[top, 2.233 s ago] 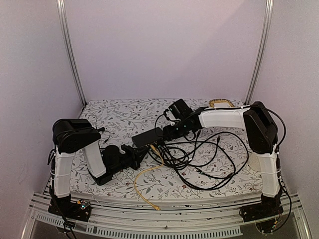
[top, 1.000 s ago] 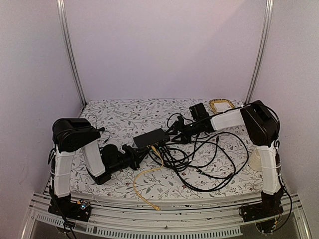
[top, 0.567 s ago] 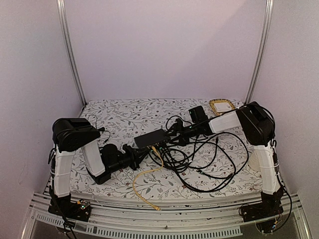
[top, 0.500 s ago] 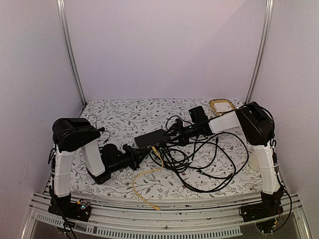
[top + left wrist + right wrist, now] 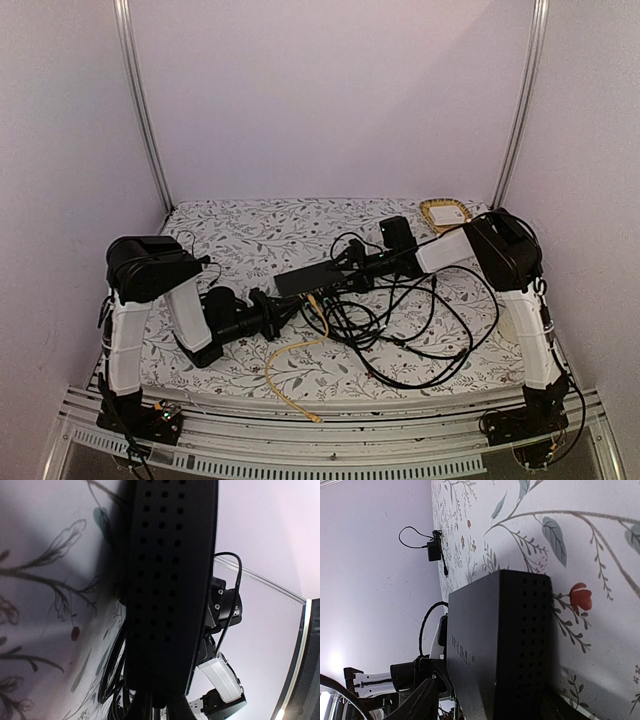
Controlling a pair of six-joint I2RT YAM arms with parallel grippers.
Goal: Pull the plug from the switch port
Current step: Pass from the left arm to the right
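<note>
Switch look: a flat black rectangular network box (image 5: pixel 308 277) with rows of small square vent holes along its thin side and pale lettering on its broad face, too small for me to read.
Switch place: on the white leaf-and-flower printed tablecloth (image 5: pixel 230 230), about mid-table, lying between my 2 grippers, with its long axis running left-near to right-far.
Yellow cable: 1 thin yellow cable (image 5: pixel 290 358) runs from the switch's near long edge towards the near edge of the table. Its far end meets that edge, but I cannot tell whether a plug is seated there.
Black cables: a loose tangle of black cables (image 5: pixel 405 325) spreads to the right of the switch and nearer than it.
My left gripper (image 5: pixel 288 305): pressed together at the switch's near-left end. My wrist camera sees mainly the perforated side in mid-view, so I cannot tell if anything is pinched.
My right gripper (image 5: pixel 348 265): at the switch's far-right end. My jaws stand open.
Container: 1 small yellow-rimmed woven tray (image 5: pixel 426 209) at the far right, well apart from the switch.
Contents: 1 small white box (image 5: pixel 450 213) lies in it.
</note>
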